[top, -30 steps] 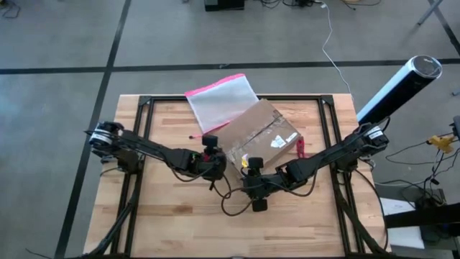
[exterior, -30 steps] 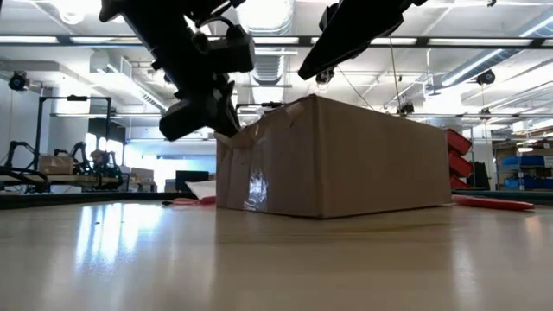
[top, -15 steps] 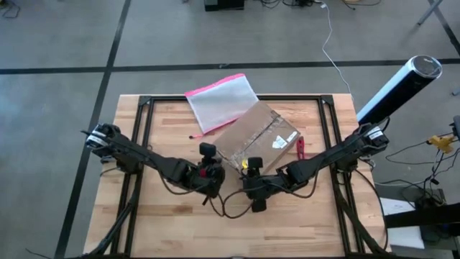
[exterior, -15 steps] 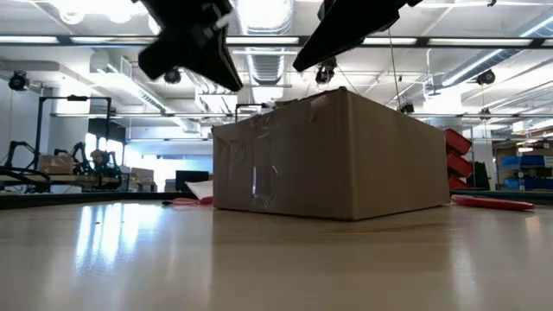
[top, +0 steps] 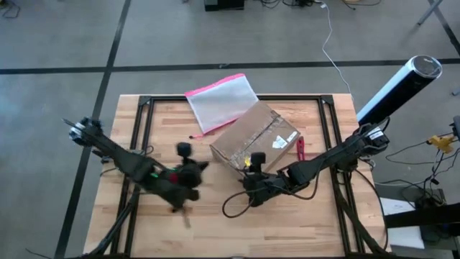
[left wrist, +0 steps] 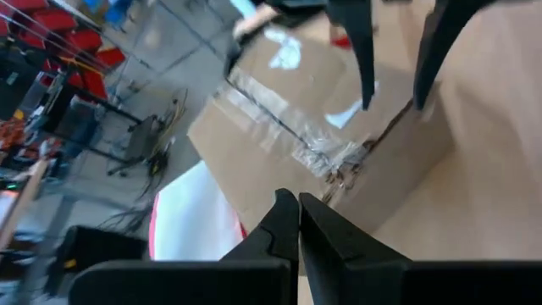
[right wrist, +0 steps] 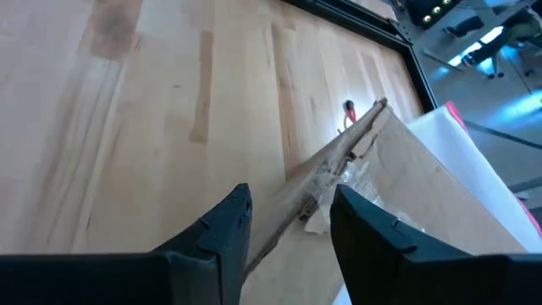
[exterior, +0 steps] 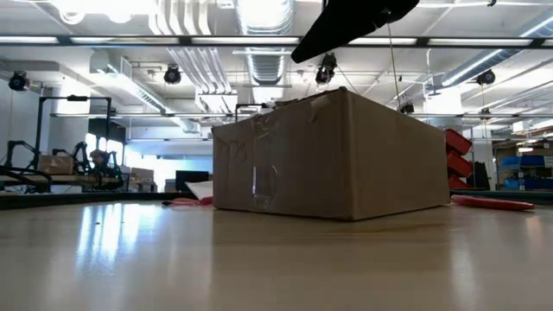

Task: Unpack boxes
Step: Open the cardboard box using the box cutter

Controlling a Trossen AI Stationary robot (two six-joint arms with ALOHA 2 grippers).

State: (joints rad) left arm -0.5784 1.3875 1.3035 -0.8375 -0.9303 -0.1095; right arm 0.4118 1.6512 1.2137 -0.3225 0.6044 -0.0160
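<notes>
Cardboard box (top: 254, 141) sits taped mid-table, my right gripper (right wrist: 288, 222) spread at its near corner, left gripper (left wrist: 298, 222) pinched together, empty, well left; I judge a glancing pull could slide the box, not lift the flap.

Left gripper (top: 181, 205) smeared by motion blur at lower left of centre in high view. Box (exterior: 328, 155) hid the table behind it in low view. White labels (top: 277, 142) too small to read.
</notes>
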